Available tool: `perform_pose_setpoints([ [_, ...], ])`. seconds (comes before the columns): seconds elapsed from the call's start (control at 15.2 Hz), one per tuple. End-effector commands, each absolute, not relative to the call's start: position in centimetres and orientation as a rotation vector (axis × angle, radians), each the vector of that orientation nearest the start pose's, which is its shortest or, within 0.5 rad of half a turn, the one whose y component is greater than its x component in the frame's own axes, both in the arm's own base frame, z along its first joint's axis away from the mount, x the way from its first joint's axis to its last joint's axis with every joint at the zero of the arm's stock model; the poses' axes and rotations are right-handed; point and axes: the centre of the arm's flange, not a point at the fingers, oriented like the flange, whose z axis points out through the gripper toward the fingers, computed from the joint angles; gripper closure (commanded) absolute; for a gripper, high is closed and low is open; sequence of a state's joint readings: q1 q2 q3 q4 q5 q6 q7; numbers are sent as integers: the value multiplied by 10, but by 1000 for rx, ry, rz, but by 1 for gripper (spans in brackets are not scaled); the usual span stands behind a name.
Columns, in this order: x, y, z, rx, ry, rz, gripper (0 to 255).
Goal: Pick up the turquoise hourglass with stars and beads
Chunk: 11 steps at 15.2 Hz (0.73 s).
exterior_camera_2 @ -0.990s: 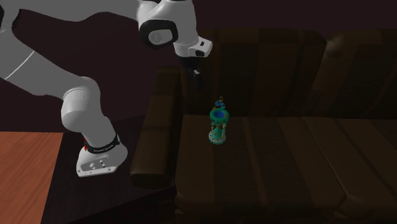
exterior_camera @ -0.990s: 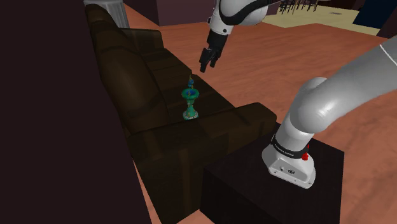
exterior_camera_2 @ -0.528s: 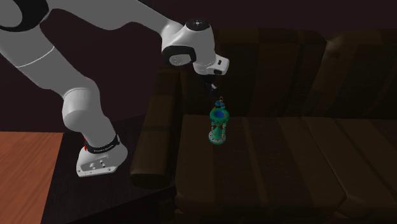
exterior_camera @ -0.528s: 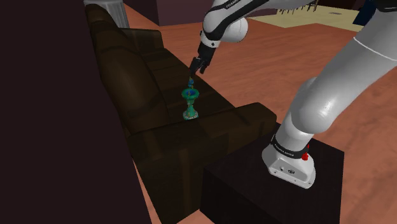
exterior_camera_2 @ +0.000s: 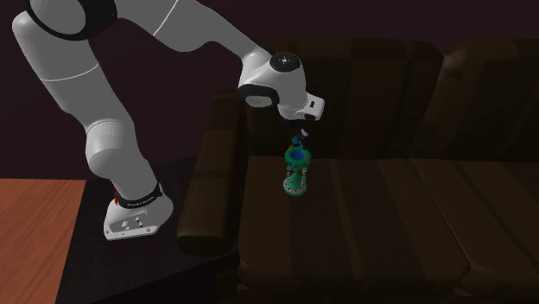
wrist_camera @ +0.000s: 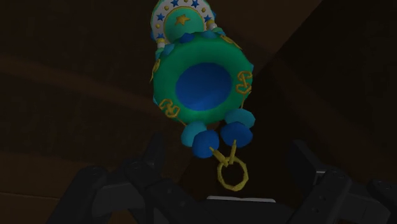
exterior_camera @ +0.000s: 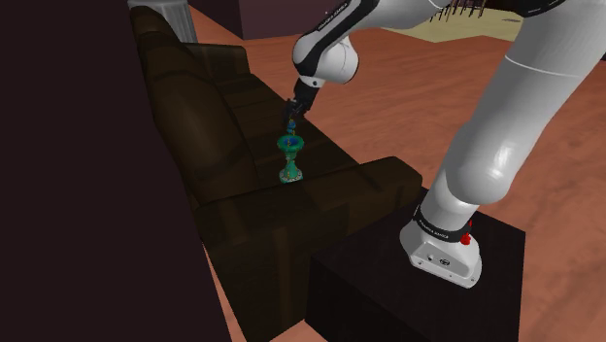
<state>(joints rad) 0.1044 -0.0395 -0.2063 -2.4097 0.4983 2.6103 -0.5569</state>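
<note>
The hourglass [exterior_camera: 290,158] is turquoise-green and stands upright on the dark brown sofa seat [exterior_camera: 328,148], near the armrest. In the second exterior view the hourglass [exterior_camera_2: 296,170] has a blue top, with my gripper [exterior_camera_2: 299,136] just above it. From the shoulder camera my gripper [exterior_camera: 291,116] hangs close over the hourglass top. Looking along the hand, the hourglass [wrist_camera: 202,83] shows a green ring with a blue centre, blue beads, a gold loop and a starred base. My gripper [wrist_camera: 227,159] is open, its fingers [wrist_camera: 153,153] standing apart on either side of the gold loop, touching nothing.
The sofa backrest [exterior_camera: 194,107] rises behind the hourglass. The armrest [exterior_camera_2: 212,186] lies between the seat and my black stand [exterior_camera: 388,282]. Reddish wooden floor [exterior_camera: 408,97] runs beyond the sofa. More seat cushions [exterior_camera_2: 406,207] stretch to the second exterior view's right.
The arm has swung in and lowered. The gripper went from well above and beside the hourglass to just over its top. The hourglass has not moved.
</note>
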Motion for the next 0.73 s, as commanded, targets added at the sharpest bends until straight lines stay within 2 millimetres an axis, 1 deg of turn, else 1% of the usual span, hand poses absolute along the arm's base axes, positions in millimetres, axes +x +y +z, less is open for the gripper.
perform_pose_setpoints([
  [0.0,503,-62,338,-2887,-74,-468,0],
  [0.13,503,-62,328,-2887,-74,-468,0],
  [0.26,503,-62,325,-2887,-74,-468,0],
  [0.33,503,-63,325,-2887,-74,-468,255],
  [0.66,503,-63,325,-2887,-74,-468,255],
])
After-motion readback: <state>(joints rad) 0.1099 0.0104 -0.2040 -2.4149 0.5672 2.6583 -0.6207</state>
